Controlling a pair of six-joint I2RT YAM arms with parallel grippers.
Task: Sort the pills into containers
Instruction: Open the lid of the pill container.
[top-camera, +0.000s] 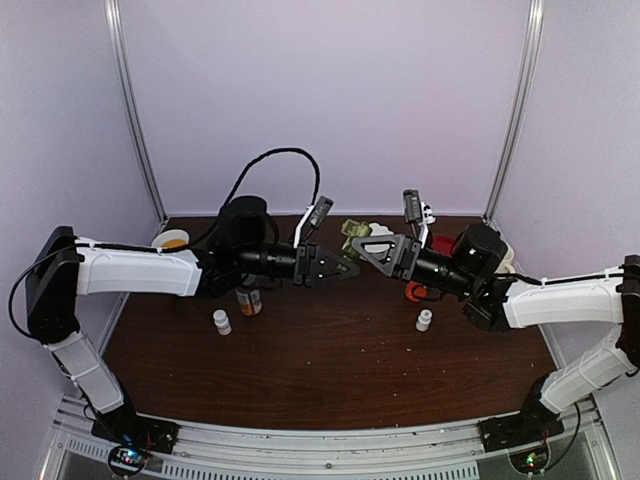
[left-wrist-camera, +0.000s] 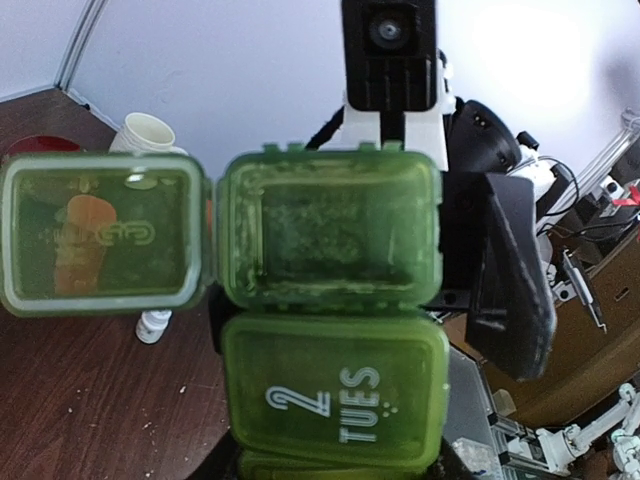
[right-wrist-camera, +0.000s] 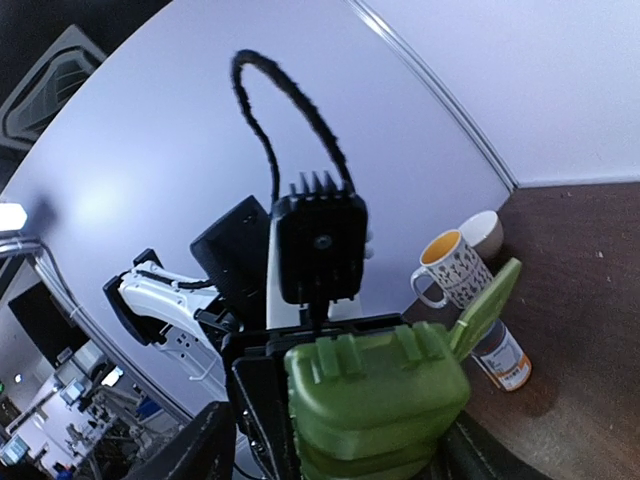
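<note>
The small dark-green plastic pill box with hinged lids (left-wrist-camera: 330, 390) hung in the air above the dark brown wooden tabletop (top-camera: 330, 370), between the two arms at mid-table. The left end effector (top-camera: 340, 268) gripped the box by its near end, where the strip ran down out of the left wrist view. The far cell (left-wrist-camera: 330, 235) stood open, its translucent green lid (left-wrist-camera: 100, 235) swung out flat to the side. The cell's cloudy floor was too blurred to show whether any pills lay inside. The next cell, marked "2 TUES", had its lid down, and only the rim of a third showed below it. The right end effector (top-camera: 368, 245) met the box from the opposite side with its black fingers (left-wrist-camera: 510, 280) spread wide on either side of the open cell. Whether they pressed on the box could not be told. On the tabletop stood two small white bottles, one (top-camera: 222, 321) below the left arm and one (top-camera: 424, 320) below the right. An orange bottle (right-wrist-camera: 500, 355), a patterned mug with a yellow inside (right-wrist-camera: 450, 270) and a white bowl (right-wrist-camera: 485, 232) stood towards the back left
</note>
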